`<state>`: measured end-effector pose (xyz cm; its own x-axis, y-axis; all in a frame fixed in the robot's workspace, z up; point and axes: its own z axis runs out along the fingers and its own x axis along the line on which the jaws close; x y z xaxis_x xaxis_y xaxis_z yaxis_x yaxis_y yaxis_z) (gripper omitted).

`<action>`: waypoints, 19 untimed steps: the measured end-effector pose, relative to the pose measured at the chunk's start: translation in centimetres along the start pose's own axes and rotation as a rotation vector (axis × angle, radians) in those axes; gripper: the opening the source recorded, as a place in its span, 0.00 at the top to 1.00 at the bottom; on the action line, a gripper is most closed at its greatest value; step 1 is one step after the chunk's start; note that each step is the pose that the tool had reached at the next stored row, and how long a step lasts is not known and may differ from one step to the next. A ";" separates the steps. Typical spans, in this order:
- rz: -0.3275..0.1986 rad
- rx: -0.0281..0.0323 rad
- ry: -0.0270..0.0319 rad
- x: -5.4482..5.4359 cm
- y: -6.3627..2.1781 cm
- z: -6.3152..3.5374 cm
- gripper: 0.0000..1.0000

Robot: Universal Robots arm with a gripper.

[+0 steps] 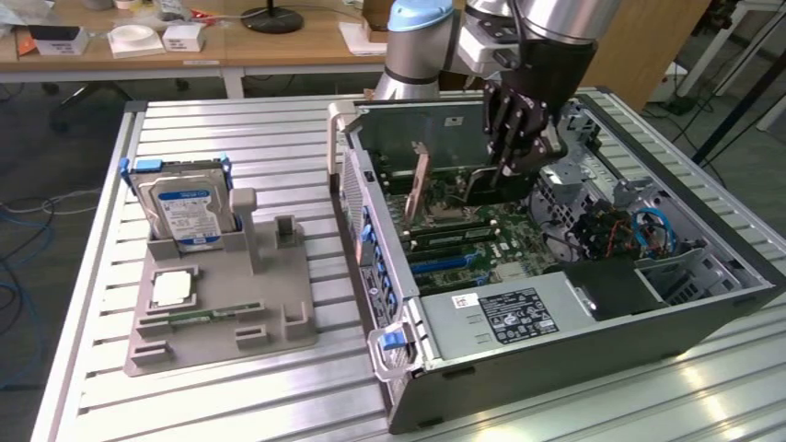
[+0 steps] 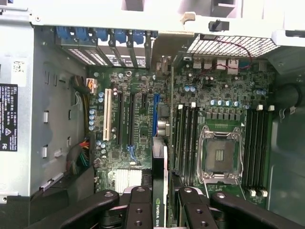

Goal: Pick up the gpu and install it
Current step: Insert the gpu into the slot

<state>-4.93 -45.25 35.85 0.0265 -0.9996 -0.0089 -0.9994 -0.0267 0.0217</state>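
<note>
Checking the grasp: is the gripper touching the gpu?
Touching. In the wrist view the gpu sits edge-on between the fingers of the gripper, which are clamped against its sides.

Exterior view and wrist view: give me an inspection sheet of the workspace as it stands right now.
Surface: slatted metal table.
Job's things: gpu held edge-on above the motherboard, inside the open computer case.
Clutter: grey holder with upright hard drive, processor, memory stick.
Hand: shut on the gpu, inside the case.
Cables: blue cables in the case; loose cables on the floor.
Surroundings: wooden desk with white boxes.
</note>
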 end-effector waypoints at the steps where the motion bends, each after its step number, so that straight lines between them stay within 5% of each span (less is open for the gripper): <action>1: 0.000 0.0002 0.0004 0.0 0.01 0.10 0.74; 19: 0.053 0.0028 0.0002 0.0 0.02 1.17 0.74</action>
<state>-4.98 -45.23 34.68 -0.0263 -0.9996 -0.0076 -0.9995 0.0262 0.0193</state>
